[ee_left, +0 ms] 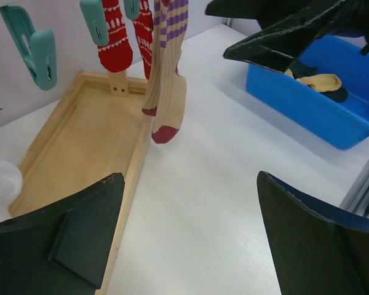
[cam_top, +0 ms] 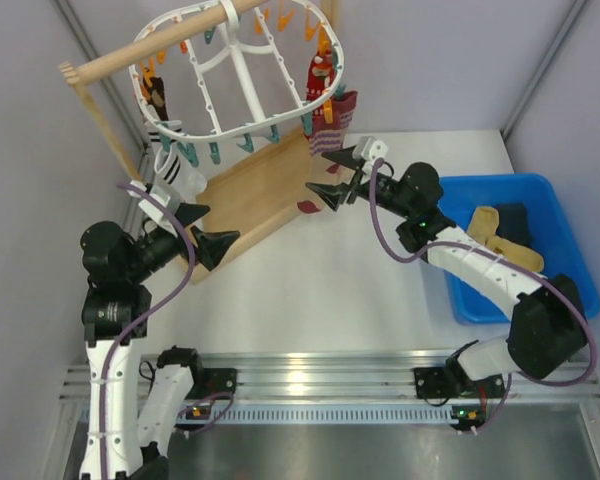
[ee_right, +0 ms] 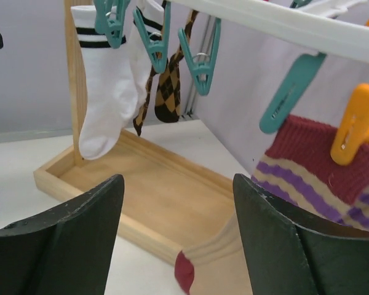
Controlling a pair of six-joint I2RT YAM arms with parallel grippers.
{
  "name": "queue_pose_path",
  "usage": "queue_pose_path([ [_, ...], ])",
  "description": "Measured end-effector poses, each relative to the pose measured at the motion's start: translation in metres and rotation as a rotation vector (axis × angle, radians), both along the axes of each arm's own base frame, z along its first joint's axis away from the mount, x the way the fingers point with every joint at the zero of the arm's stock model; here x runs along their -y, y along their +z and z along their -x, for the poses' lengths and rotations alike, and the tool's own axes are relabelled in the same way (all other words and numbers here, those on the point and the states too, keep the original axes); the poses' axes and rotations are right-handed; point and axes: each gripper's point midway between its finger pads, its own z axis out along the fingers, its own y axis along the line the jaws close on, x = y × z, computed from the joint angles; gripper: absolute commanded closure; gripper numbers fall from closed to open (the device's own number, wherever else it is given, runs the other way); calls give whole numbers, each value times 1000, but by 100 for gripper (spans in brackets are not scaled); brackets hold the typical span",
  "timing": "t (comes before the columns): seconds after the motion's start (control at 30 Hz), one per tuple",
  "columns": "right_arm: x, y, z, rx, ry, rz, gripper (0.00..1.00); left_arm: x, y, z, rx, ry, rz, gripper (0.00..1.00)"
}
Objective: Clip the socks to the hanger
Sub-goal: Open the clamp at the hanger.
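Note:
The white oval hanger hangs from a wooden rod, with orange and teal clips on its rim. A tan sock with purple stripes and a red toe is clipped at its right end, also seen in the left wrist view. Red patterned socks hang beside it. White striped socks and a brown argyle sock hang at the left end. My right gripper is open and empty beside the striped sock. My left gripper is open and empty over the base's front left corner. Tan and navy socks lie in the blue bin.
The wooden base tray sits under the hanger, with an upright post at its left. The blue bin stands at the right of the white table. Grey walls close in the back and sides.

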Motion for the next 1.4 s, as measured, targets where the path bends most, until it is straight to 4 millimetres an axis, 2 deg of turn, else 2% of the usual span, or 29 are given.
queue_pose_path([
  [0.2, -34, 12, -9, 61, 47, -44, 36, 6, 12, -1, -9, -50, 19, 8],
  [0.43, -63, 24, -20, 102, 58, -87, 35, 7, 25, -8, -9, -50, 33, 11],
  [0.77, -78, 27, -59, 107, -29, -131, 34, 7, 38, -16, -6, -50, 37, 12],
  [1.0, -88, 29, -76, 108, -43, -148, 41, 6, 54, -30, -34, -35, 79, 19],
  [1.17, -94, 30, -72, 123, -42, -147, 47, 8, 64, -49, -61, -13, 127, 23],
  [1.2, -97, 30, -70, 125, -39, -145, 51, 9, 63, -53, -70, -12, 132, 24],
  [1.4, -113, 31, -55, 162, -28, -131, 63, 31, 53, -70, -114, -34, 128, 25],
])
